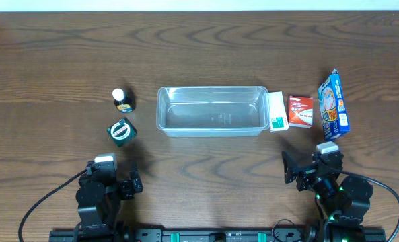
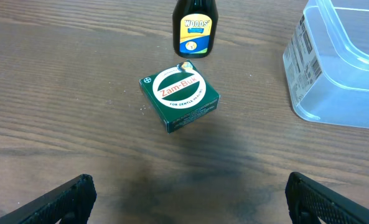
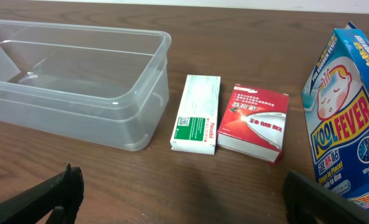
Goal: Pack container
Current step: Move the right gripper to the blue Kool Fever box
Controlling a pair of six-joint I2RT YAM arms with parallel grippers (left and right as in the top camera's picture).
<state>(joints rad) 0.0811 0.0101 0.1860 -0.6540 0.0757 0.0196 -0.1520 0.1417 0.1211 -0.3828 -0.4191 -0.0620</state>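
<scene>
The container (image 1: 212, 114), clear smooth plastic, rectangular with rounded corners and a rim, sits empty on the dark wood-grain counter (image 1: 206, 47), a flat white carton (image 1: 277, 111) just beside it. Jaws of the left gripper (image 2: 187, 202) and right gripper (image 3: 184, 199) stand wide, holding nothing.

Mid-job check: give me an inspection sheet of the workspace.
Surface: dark brown wooden table, no spills seen.
Job's things: clear rectangular plastic tub, upright, empty.
Clutter: left of tub, dark yellow-labelled bottle, green square box; right of it, white-green flat box, red box, upright blue carton.
Grippers: left gripper and right gripper open, holding nothing.
Cables: black cables loop beside both arm bases.
Surroundings: pale strip beyond far edge; nothing else seen.
</scene>
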